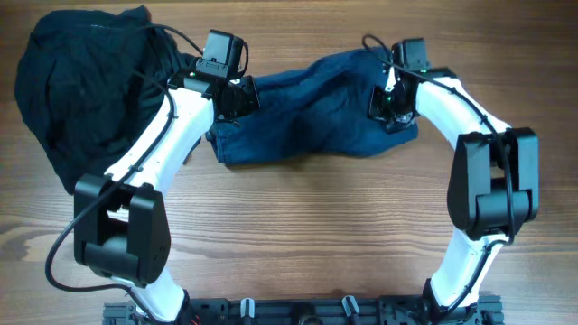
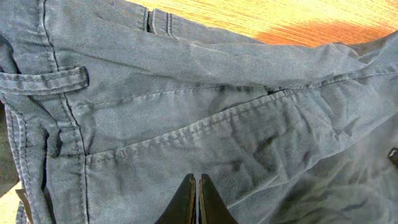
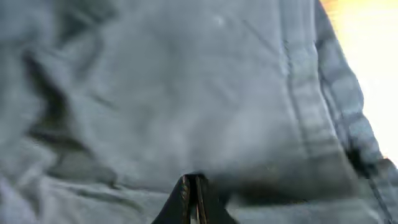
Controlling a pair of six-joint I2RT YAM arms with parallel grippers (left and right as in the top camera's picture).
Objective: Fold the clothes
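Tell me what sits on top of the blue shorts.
The right end effector sits on the shorts and the left end effector hovers above their other end, both shut. Whether cloth is pinched between the right one's tips is hidden.

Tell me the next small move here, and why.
Probably shift the right end slightly with the right pincer while the left stays still: the left pincer is shut in the air and the right pincer looks shut on one end of the navy shorts, which lie wrinkled on the table; shifting that end should stretch the cloth flat for folding.
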